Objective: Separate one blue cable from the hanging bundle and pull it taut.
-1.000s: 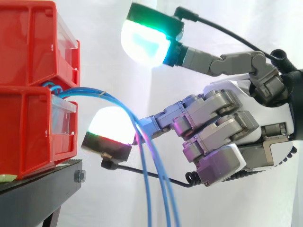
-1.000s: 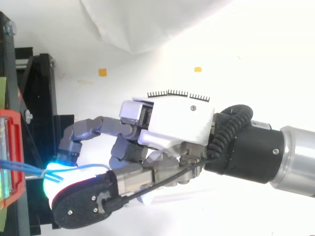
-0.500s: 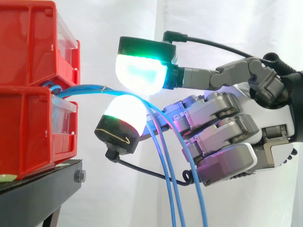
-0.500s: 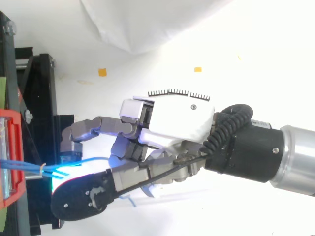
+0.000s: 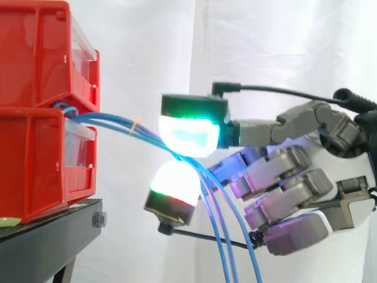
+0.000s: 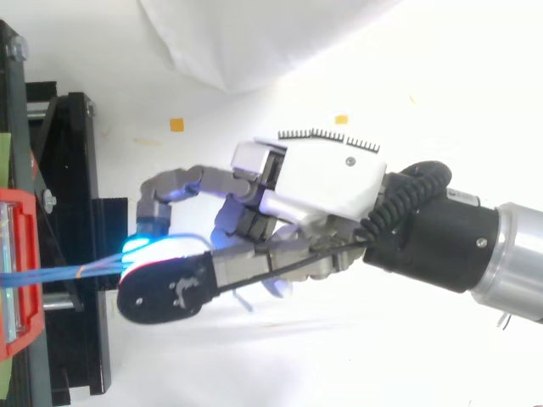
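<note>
Though partly hidden, blue cables (image 5: 118,121) apparently pinched between fingers (image 5: 188,134).

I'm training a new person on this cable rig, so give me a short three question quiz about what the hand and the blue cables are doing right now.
1. True or false: the blue cables hang free, untouched by the hand.
2. What do the red bins stand on? A) a white table B) a black stand C) a blue tray
3. Fill in: past the fingers, the cables run ____.

Key: 1 false, the fingers pinch them. 2 B. 3 downward.
</note>
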Motion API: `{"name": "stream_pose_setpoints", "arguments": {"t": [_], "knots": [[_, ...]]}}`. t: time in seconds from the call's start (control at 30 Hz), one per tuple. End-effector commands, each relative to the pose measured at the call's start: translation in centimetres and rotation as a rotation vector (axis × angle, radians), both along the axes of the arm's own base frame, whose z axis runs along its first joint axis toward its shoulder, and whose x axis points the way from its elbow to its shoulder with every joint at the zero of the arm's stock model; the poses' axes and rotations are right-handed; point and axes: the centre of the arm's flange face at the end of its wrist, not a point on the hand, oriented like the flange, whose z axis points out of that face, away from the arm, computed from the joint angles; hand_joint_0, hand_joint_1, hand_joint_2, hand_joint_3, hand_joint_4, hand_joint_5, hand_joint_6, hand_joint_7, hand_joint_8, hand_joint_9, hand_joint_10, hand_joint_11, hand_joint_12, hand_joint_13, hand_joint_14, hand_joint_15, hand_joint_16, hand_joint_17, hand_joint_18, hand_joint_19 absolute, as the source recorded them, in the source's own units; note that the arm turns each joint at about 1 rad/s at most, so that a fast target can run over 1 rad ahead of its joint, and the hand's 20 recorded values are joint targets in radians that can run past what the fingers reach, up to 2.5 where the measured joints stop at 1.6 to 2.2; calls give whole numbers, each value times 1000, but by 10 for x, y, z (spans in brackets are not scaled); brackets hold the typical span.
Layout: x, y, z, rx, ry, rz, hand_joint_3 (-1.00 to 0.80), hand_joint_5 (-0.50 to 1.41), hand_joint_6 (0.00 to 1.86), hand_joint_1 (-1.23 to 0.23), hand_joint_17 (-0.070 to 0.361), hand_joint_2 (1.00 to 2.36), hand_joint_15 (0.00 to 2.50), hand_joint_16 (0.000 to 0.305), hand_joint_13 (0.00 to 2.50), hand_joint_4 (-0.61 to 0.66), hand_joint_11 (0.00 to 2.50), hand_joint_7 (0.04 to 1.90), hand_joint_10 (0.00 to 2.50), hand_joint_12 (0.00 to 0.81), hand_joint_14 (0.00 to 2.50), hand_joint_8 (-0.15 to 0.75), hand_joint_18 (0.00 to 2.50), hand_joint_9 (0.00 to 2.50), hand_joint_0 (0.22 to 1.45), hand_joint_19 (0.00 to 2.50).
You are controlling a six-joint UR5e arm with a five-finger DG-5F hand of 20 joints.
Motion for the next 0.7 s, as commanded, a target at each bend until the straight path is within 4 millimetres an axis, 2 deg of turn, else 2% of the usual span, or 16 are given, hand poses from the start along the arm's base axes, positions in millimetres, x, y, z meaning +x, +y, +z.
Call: {"name": "stream_pose_setpoints", "arguments": {"t": [0.0, 0.2, 0.57, 0.63, 0.67], "knots": [[-5, -5, -1, -36, 30, -43, -500, 99, 545, -609, 130, 1000, 1309, 58, 1387, 191, 1629, 1362, 2500, 215, 2500, 91, 1777, 1710, 696, 1005], [-5, -6, 0, -43, 28, -55, -500, 97, 549, -586, 130, 1000, 1288, 58, 1379, 191, 1633, 1347, 2500, 214, 2500, 99, 1776, 1711, 688, 1004], [3, -2, 17, -32, -8, -52, -500, 95, 555, -583, 130, 1000, 1300, 58, 1374, 188, 1632, 1334, 2500, 221, 2500, 99, 1771, 1712, 674, 1012], [5, -2, 22, -35, -17, -53, -500, 92, 551, -600, 132, 1000, 1316, 59, 1361, 201, 1659, 1350, 2500, 229, 2500, 115, 1746, 1713, 606, 983], [5, -1, 23, -36, -20, -53, -500, 99, 518, -569, 155, 1000, 1280, 69, 1386, 228, 1648, 1426, 2500, 252, 2500, 128, 1780, 1745, 500, 827]]}}
